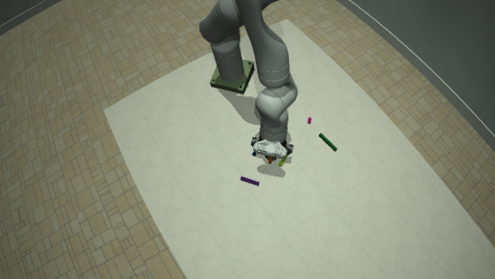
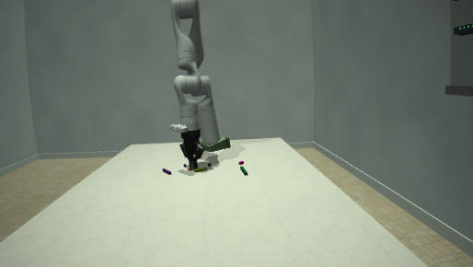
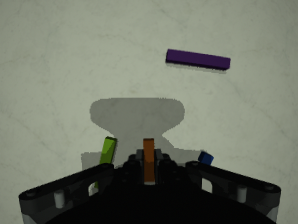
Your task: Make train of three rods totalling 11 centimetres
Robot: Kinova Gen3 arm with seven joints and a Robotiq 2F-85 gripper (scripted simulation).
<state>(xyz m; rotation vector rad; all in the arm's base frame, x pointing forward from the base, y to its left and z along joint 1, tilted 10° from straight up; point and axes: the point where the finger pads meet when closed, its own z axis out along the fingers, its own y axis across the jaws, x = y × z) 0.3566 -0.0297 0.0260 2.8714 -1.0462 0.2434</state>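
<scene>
My gripper [image 1: 271,157] [image 2: 192,167] [image 3: 148,158] points down, low at the table, shut on the orange rod [image 1: 271,161] [image 2: 190,168] [image 3: 149,150]. The lime rod [image 1: 282,162] [image 2: 200,170] [image 3: 108,150] lies beside it, slightly turned and apart, partly hidden by the gripper in the wrist view. A small blue rod [image 1: 254,154] [image 2: 185,165] [image 3: 205,158] lies on the other side. Another small dark blue piece [image 2: 209,165] shows only in the exterior view. The purple rod [image 1: 249,181] [image 2: 167,171] [image 3: 198,59] lies apart. No rods are seen end to end.
The magenta rod [image 1: 309,120] [image 2: 241,162] and the green rod [image 1: 327,141] [image 2: 244,170] lie on the pale table top [image 1: 366,202] [image 2: 258,221], off to the arm's side. The robot's base plate [image 1: 232,87] [image 2: 221,145] stands behind the gripper.
</scene>
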